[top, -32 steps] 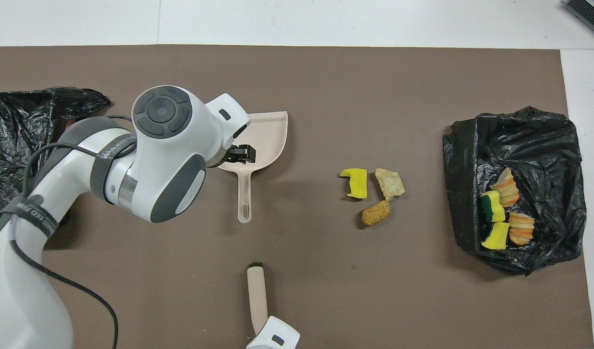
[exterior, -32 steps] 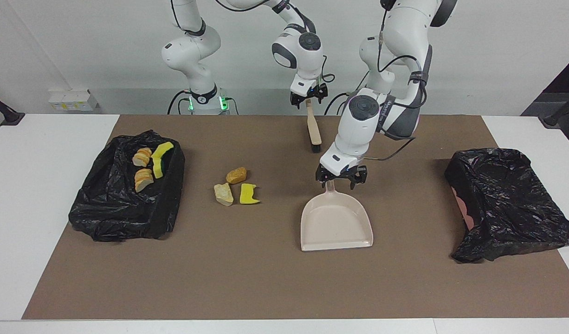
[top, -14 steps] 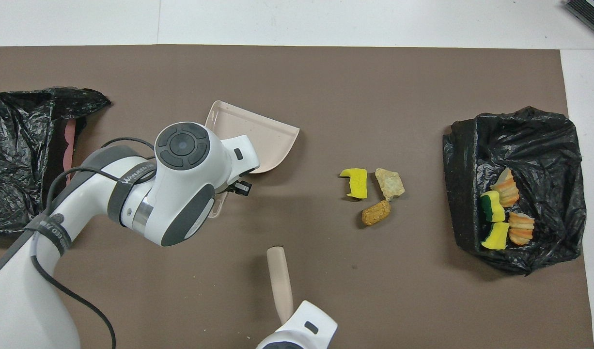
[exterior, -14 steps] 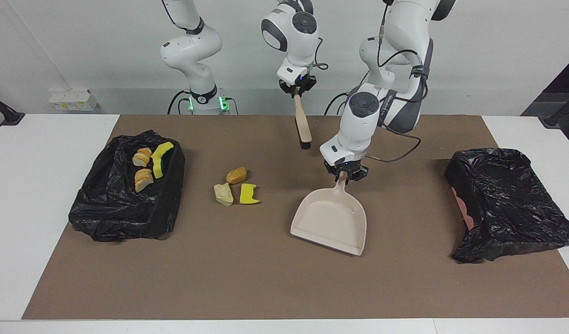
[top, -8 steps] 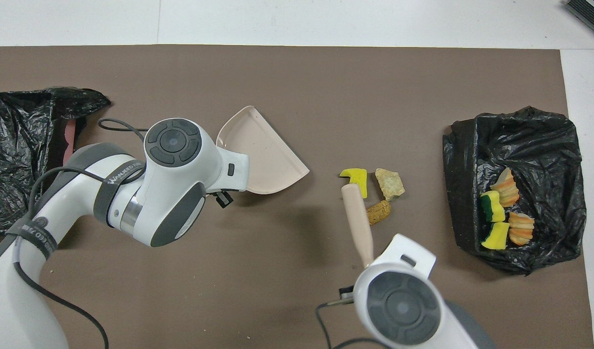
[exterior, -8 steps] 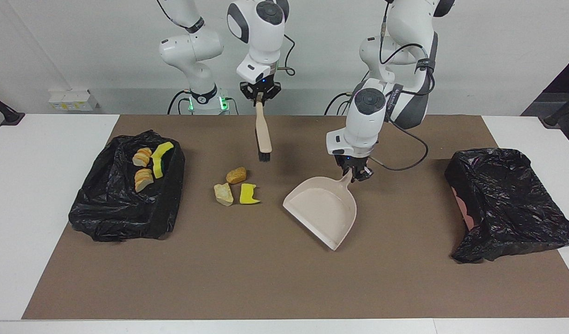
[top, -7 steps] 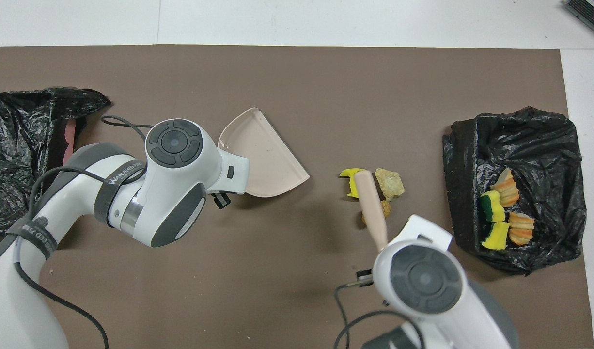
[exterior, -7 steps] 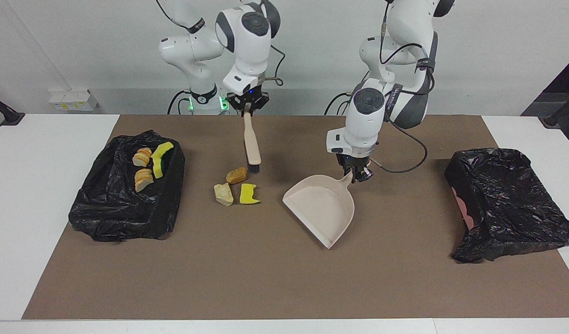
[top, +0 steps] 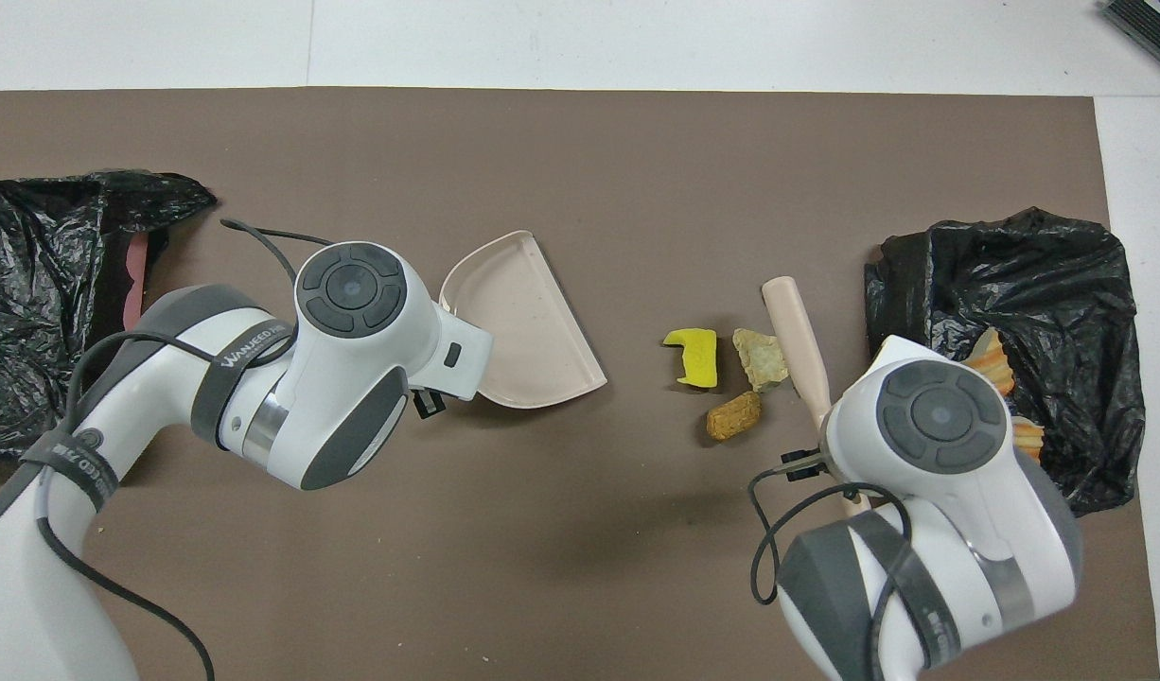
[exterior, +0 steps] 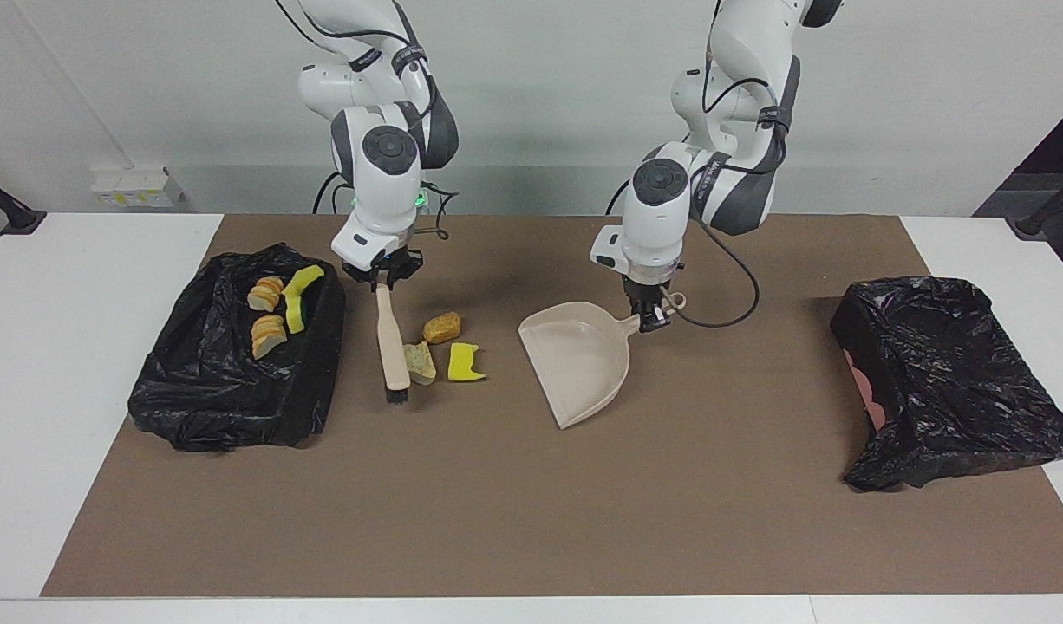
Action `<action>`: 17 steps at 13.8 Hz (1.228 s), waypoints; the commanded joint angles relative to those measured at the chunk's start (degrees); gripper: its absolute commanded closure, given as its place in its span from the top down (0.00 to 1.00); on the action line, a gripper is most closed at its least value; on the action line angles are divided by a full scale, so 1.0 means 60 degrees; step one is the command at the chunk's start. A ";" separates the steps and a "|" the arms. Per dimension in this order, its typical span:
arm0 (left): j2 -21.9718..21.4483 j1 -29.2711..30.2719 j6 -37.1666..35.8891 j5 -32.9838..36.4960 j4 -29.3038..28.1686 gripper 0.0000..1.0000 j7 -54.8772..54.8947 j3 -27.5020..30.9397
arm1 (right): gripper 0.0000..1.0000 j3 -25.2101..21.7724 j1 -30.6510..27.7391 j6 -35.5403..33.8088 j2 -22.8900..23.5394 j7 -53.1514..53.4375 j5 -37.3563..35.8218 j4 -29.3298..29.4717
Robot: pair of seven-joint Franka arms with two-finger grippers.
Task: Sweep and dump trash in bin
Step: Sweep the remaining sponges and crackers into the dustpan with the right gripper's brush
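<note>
Three loose pieces of trash lie mid-mat: a tan chunk (exterior: 442,327) (top: 734,415), a cream chunk (exterior: 420,361) (top: 760,359) and a yellow sponge (exterior: 465,362) (top: 694,357). My right gripper (exterior: 380,277) is shut on the handle of the beige brush (exterior: 391,347) (top: 796,336). The brush slants down between the scraps and the black-bagged bin (exterior: 211,399) (top: 1063,265), its bristles low beside the cream chunk. My left gripper (exterior: 648,319) is shut on the handle of the beige dustpan (exterior: 579,360) (top: 528,326), whose mouth is turned toward the scraps. Several scraps (exterior: 276,303) lie in the bin.
A second black-bagged bin (exterior: 948,381) (top: 31,312) stands at the left arm's end of the brown mat (exterior: 531,520). In the overhead view my right arm covers part of the bin with the scraps.
My right arm has carried the brush over the loose scraps and brought it between them and the bin. My left gripper has turned the dustpan's mouth toward the scraps.
</note>
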 commanded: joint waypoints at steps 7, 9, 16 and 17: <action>-0.0915 -0.0519 0.0508 0.0186 -0.1208 0.00 0.0145 -0.0212 | 0.00 0.0235 0.0586 0.0850 0.1013 -0.0090 0.1787 -0.0168; -0.0959 -0.0520 0.0523 0.0172 -0.1310 0.00 0.0145 -0.0212 | 0.00 0.0250 0.1053 0.0998 0.1423 -0.0017 0.2531 0.0123; -0.1179 -0.0432 0.0552 0.0171 -0.1692 0.00 0.0553 -0.0212 | 0.00 0.0235 0.2786 0.1105 0.1704 0.1109 0.5040 0.1163; -0.1179 -0.0403 0.0567 0.0171 -0.1692 0.00 0.0671 -0.0212 | 0.00 0.0221 0.2684 0.0347 0.1616 0.1126 0.5040 0.1585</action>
